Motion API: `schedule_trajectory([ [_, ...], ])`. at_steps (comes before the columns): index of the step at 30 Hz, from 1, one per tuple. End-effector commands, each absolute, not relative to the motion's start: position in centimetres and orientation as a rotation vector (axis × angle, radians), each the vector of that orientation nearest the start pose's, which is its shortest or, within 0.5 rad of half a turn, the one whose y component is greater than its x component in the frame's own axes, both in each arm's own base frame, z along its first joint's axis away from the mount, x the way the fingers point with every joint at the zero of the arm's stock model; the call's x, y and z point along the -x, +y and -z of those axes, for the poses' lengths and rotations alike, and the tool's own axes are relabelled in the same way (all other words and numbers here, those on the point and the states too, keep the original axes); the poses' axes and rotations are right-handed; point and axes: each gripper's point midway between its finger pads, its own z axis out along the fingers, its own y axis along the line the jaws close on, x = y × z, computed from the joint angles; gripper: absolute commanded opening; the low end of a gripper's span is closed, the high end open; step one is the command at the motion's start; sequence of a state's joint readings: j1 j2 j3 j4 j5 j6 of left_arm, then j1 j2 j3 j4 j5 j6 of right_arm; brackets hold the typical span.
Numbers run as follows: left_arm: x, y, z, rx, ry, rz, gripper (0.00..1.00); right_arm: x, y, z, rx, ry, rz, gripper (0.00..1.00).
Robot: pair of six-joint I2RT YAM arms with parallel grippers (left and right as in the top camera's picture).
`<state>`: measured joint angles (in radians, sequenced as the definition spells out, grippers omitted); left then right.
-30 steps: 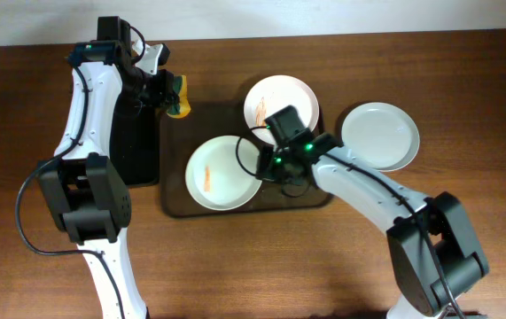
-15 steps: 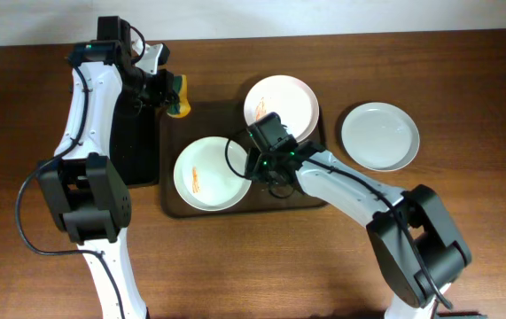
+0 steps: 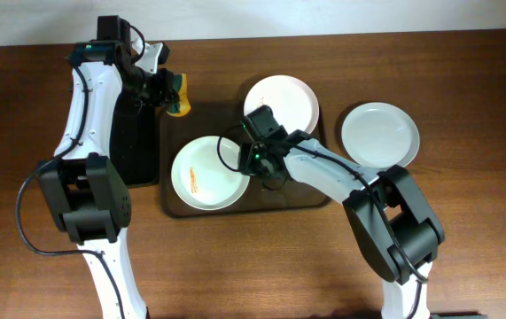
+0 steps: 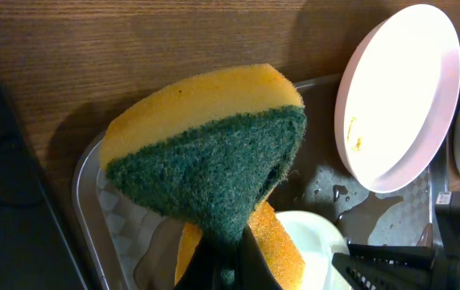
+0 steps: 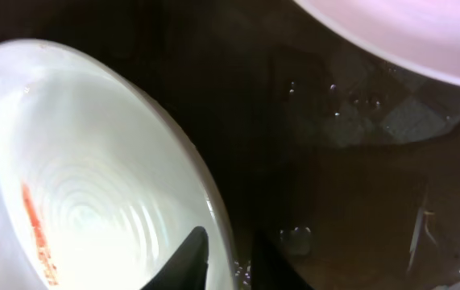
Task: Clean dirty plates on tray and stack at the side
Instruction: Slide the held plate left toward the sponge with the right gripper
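The dark brown tray [image 3: 306, 197] holds two white plates. The near-left plate [image 3: 201, 177] has an orange smear; it fills the left of the right wrist view [image 5: 93, 177]. My right gripper [image 3: 254, 162] is closing on its right rim, one finger inside the plate and one outside [image 5: 225, 246]. The far plate [image 3: 281, 102] lies at the tray's back right and shows a small smear in the left wrist view [image 4: 399, 97]. A third, clean plate [image 3: 379, 136] lies on the table right of the tray. My left gripper [image 3: 166, 91] is shut on a yellow and green sponge [image 4: 205, 153] above the tray's far-left corner.
A narrow black bin [image 3: 135, 133] stands against the tray's left side, under my left arm; it also shows in the left wrist view [image 4: 4, 169]. Water drops lie on the tray floor [image 5: 350, 137]. Bare wooden table [image 3: 465, 204] lies right of and in front of the tray.
My right gripper has moved left along the tray at the smeared plate's rim, and the plate has slid left. The left arm and sponge have not moved.
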<state>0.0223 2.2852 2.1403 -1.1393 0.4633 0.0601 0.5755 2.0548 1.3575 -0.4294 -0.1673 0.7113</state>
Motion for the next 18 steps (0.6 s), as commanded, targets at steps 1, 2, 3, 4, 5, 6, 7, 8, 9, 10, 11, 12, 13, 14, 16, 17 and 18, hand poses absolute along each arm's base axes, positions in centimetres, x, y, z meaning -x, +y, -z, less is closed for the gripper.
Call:
schedule_trajectory([
  [1,-51.3,-6.8,-11.8,-0.145,2.761,0.647,0.01,-38.6,28.3,-1.2,-0.162,2.836,-0.587,0.09],
  [2,-51.3,-6.8,-11.8,-0.145,2.761,0.647,0.01,-38.6,28.3,-1.2,-0.169,2.836,-0.589,0.04],
  [3,-51.3,-6.8,-11.8,-0.145,2.761,0.647,0.01,-38.7,28.3,-1.2,-0.198,2.834,-0.593,0.04],
  [4,-51.3,-6.8,-11.8,-0.145,2.761,0.647,0.01,-38.8,28.2,-1.2,-0.237,2.832,-0.592,0.04],
  [5,-51.3,-6.8,-11.8,-0.144,2.762,0.647,0.01,-38.9,28.0,-1.2,-0.318,2.829,-0.591,0.04],
  [6,-51.3,-6.8,-11.8,-0.144,2.762,0.647,0.01,-39.2,27.6,-1.1,-0.417,2.819,-0.58,0.04],
  [7,-51.3,-6.8,-11.8,-0.144,2.762,0.647,0.01,-39.4,27.3,-1.1,-0.456,2.807,-0.562,0.04],
  [8,-51.3,-6.8,-11.8,-0.144,2.763,0.647,0.01,-39.6,27.1,-1.0,-0.47,2.796,-0.542,0.04],
  [9,-51.2,-6.8,-11.8,-0.143,2.766,0.648,0.01,-39.6,27.0,-1.0,-0.47,2.793,-0.535,0.04],
  [10,-51.1,-6.8,-11.8,-0.142,2.769,0.649,0.01,-39.6,27.0,-1.0,-0.47,2.793,-0.535,0.04],
  [11,-51.1,-6.8,-11.8,-0.141,2.772,0.649,0.01,-39.7,27.0,-1.1,-0.469,2.79,-0.537,0.1],
  [12,-51.1,-6.8,-11.8,-0.141,2.772,0.649,0.01,-39.8,27.0,-1.1,-0.446,2.787,-0.531,0.15],
  [13,-51.1,-6.8,-11.8,-0.141,2.772,0.649,0.01,-39.9,27.0,-1.0,-0.438,2.784,-0.528,0.18],
  [14,-51.1,-6.8,-11.8,-0.141,2.772,0.649,0.01,-40.0,27.0,-0.9,-0.438,2.783,-0.528,0.18],
  [16,-51.1,-6.8,-11.8,-0.141,2.772,0.65,0.01,-40.0,27.0,-0.4,-0.439,2.788,-0.525,0.17],
  [17,-51.1,-6.8,-11.8,-0.14,2.772,0.649,0.01,-39.9,27.0,0.1,-0.441,2.794,-0.52,0.13],
  [18,-51.1,-6.7,-11.8,-0.14,2.773,0.649,0.01,-39.8,27.1,0.2,-0.441,2.804,-0.529,0.05],
])
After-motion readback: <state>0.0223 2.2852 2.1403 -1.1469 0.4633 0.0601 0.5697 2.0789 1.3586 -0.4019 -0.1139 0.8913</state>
